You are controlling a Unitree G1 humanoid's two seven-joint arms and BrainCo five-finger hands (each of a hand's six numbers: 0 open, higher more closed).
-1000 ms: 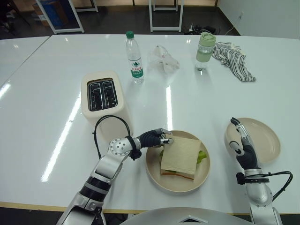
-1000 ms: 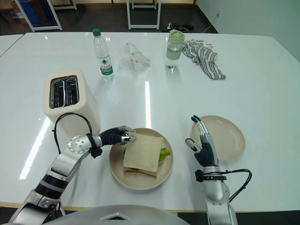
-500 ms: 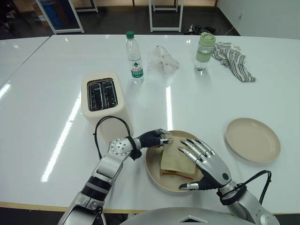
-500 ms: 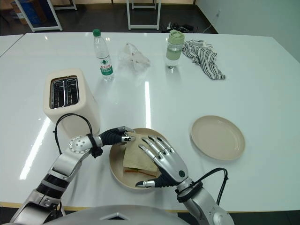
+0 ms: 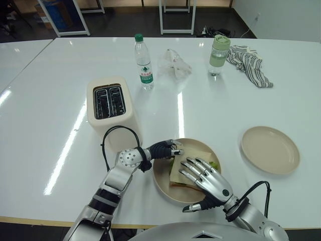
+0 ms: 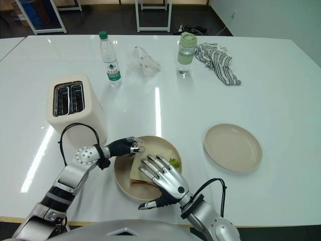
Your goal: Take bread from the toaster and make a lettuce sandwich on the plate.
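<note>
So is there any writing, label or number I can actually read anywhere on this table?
Label on the clear plastic water bottle with the green cap: it carries print, but too small to read.
Cream toaster: no text or numbers visible.
Pale green tumbler: no text visible.

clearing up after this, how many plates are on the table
2. The sandwich plate sits at the front centre, under the right hand; the spare plate lies apart to its right. None seems hidden.
</note>
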